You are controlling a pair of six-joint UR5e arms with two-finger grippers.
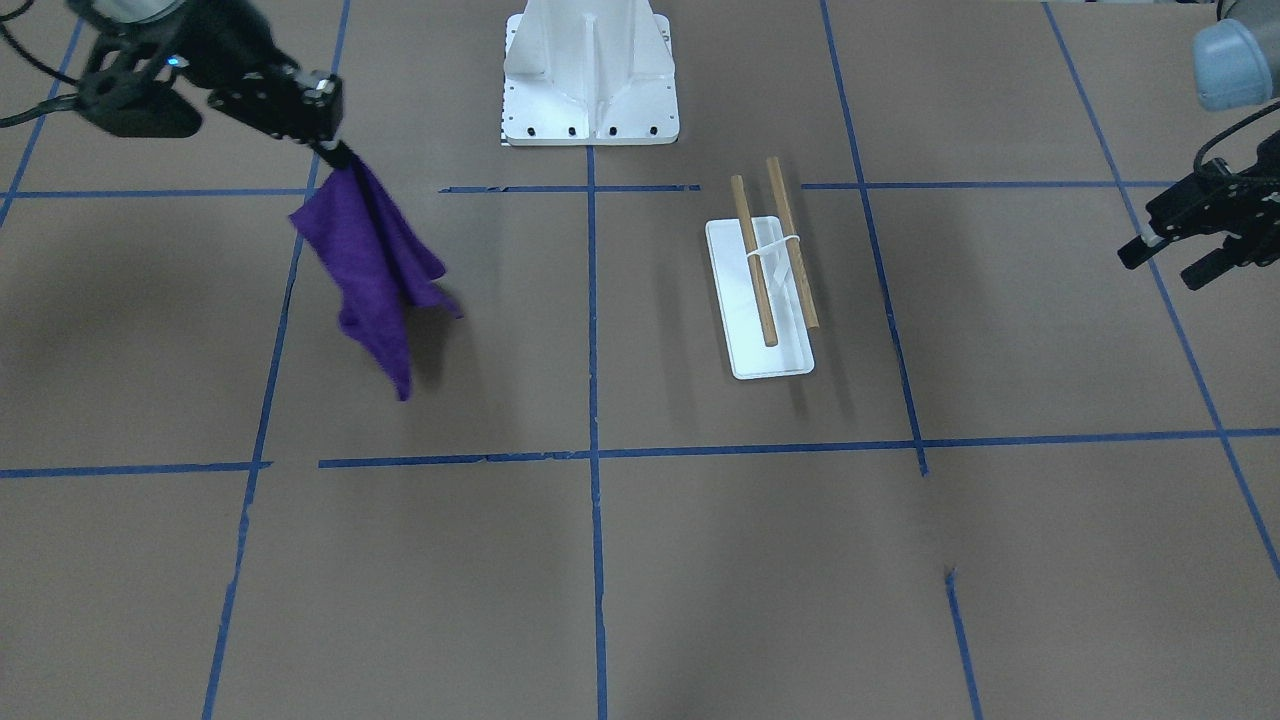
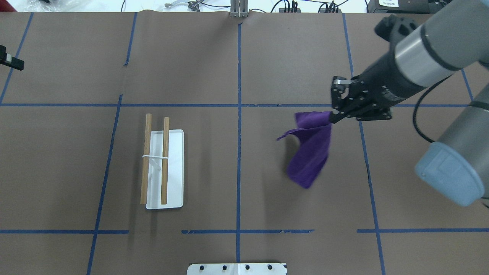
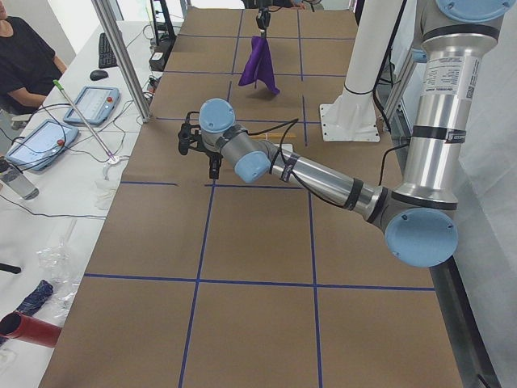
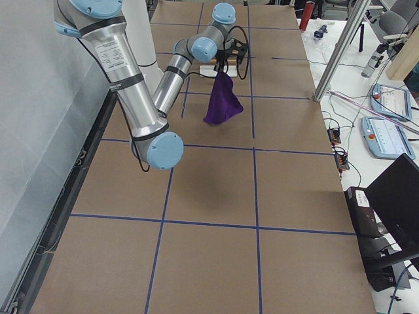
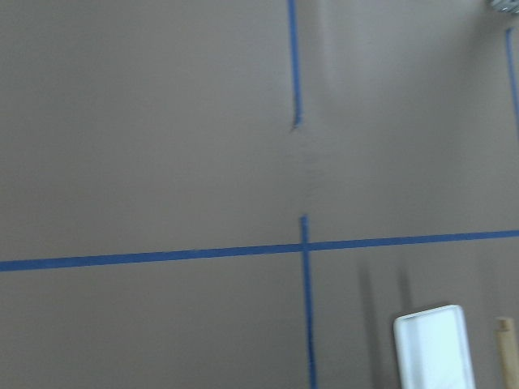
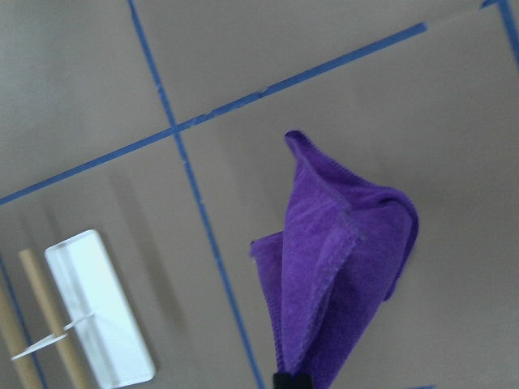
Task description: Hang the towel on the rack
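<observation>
My right gripper (image 2: 335,117) is pinched tight on one corner of the purple towel (image 2: 310,154), which hangs below it in a loose, folded drape, right of centre in the overhead view. The rack (image 2: 165,160) stands well apart toward frame-left, past the centre tape line (image 2: 239,152). Its dowels run up-and-down the frame, crosswise to my approach. The left gripper (image 1: 1165,262) waits parted and empty.
</observation>
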